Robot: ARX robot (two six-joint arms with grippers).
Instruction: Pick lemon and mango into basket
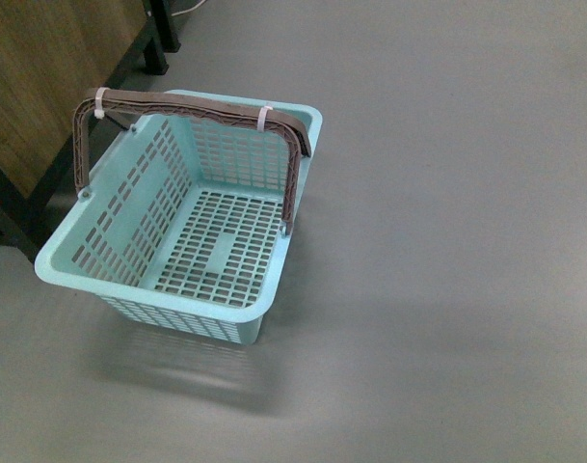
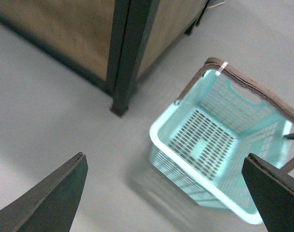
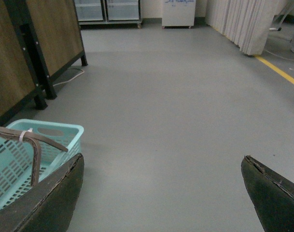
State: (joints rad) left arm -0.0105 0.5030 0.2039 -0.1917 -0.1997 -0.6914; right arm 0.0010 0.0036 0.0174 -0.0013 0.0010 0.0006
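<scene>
The left gripper (image 2: 165,157) hangs over the floor (image 1: 447,241), jaws wide apart and empty, with the basket (image 1: 129,207) just beyond them. The right gripper (image 3: 162,157), likewise agape, sits right of it. The basket holds nothing, and neither lemon nor mango shows. The task looks unstarted, so the next move is finding fruit.

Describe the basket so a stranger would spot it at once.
Find the black-framed wooden panel at the left of the front view. Beside it on the grey floor stands the basket, light turquoise plastic with slotted sides, empty. Nothing else here has its two brown handles tied with white zip ties.
</scene>
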